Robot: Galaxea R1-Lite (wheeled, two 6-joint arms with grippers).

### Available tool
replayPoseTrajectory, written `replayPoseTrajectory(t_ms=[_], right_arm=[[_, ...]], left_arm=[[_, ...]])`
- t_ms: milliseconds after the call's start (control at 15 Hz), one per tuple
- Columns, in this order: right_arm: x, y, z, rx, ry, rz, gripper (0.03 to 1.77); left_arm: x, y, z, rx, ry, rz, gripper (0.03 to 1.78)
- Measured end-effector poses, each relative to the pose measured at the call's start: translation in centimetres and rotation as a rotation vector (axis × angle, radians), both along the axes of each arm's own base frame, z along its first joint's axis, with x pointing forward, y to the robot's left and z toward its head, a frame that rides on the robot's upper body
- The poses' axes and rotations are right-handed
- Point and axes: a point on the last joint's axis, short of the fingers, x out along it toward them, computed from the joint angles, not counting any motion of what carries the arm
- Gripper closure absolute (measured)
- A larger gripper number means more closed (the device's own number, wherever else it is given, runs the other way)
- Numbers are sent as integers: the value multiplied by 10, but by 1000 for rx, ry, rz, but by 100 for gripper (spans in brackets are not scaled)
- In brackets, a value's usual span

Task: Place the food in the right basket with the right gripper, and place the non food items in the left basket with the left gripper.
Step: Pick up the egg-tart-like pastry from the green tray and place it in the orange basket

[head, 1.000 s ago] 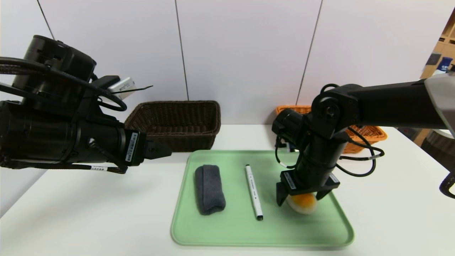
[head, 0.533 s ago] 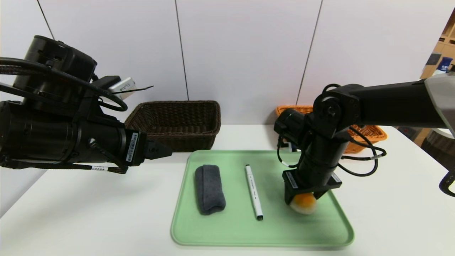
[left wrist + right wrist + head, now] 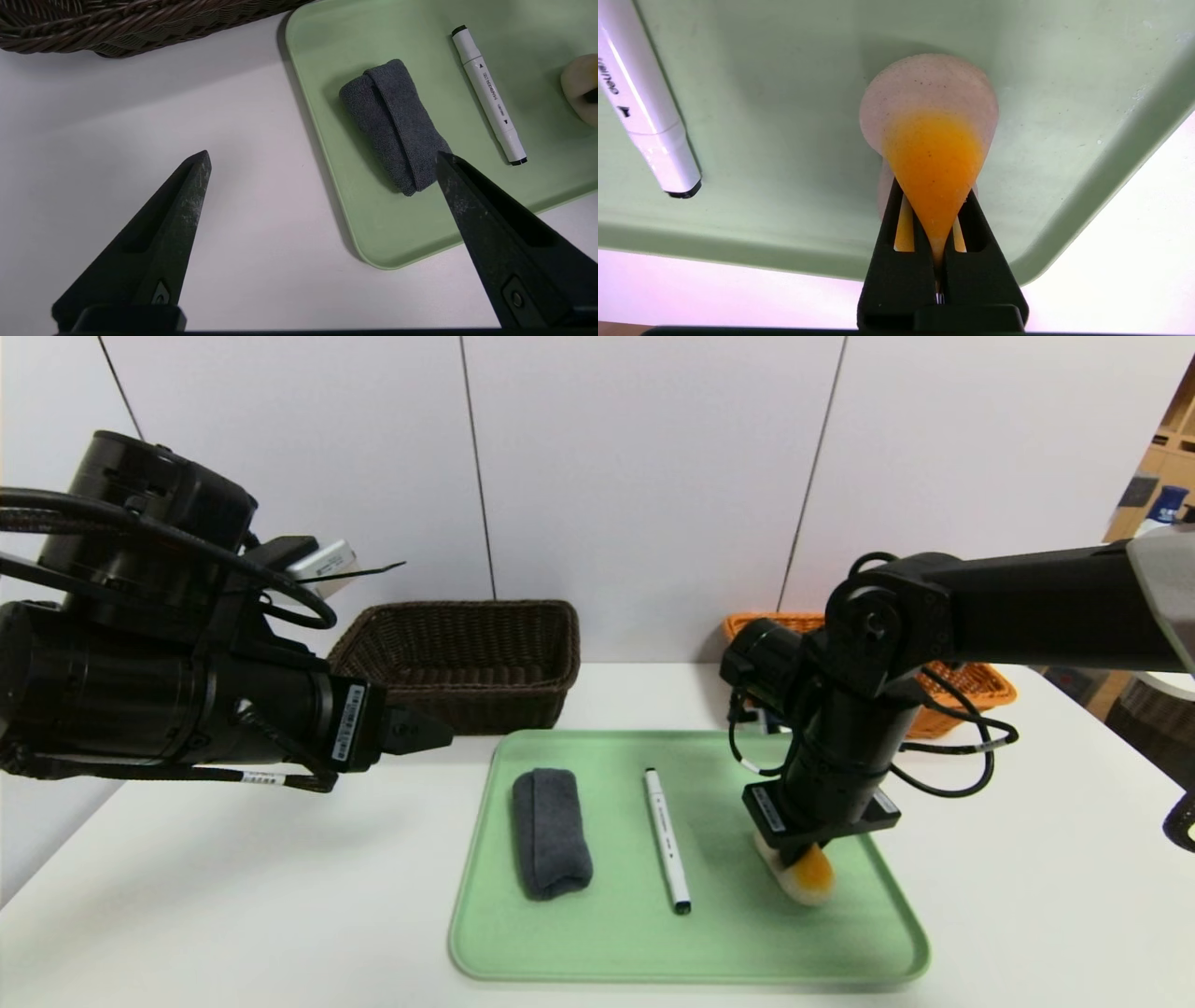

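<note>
On the green tray [image 3: 653,952], the right gripper [image 3: 801,857] pinches the fried egg toy [image 3: 808,879]; marker [image 3: 667,838] and grey cloth [image 3: 549,831] lie alongside. Left wrist view: the left gripper [image 3: 322,158] gapes wide, empty. Right wrist view: jaws squeeze the yolk [image 3: 933,163].

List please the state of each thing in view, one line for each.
Right gripper: shut on the fried egg, pointing down.
Fried egg: pinched, on the green tray.
Left gripper: open, empty, above the table.
Grey cloth: rolled, lying on the tray.
White marker: capped, lying flat.
Green tray: flat on the table.
Brown basket: empty.
Orange basket: contents hidden.
</note>
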Motion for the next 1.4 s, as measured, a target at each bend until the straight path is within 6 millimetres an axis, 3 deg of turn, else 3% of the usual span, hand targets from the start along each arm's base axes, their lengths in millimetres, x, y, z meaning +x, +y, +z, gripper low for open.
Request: replayPoseTrajectory(t_ms=[267,533,667,933,1133,1400], right_arm=[[-9,-5,26,42,-72,13,170],[-14,-11,78,147,-251,-1,171],[-10,-21,108,210,-375,-34,171],[15,-47,146,320,-703,-142,171],[32,-72,147,305,-770,-225,171],[61,-99,128,282,-755,-314,171]], left_arm=[[-1,1,-4,3,14,3,12],[-3,1,-7,7,23,2,12],[-5,1,-9,8,30,-1,12],[-8,-1,-12,7,41,-6,12],[-11,-3,-11,-2,39,-15,12],[-14,-6,-7,-8,24,-35,12]])
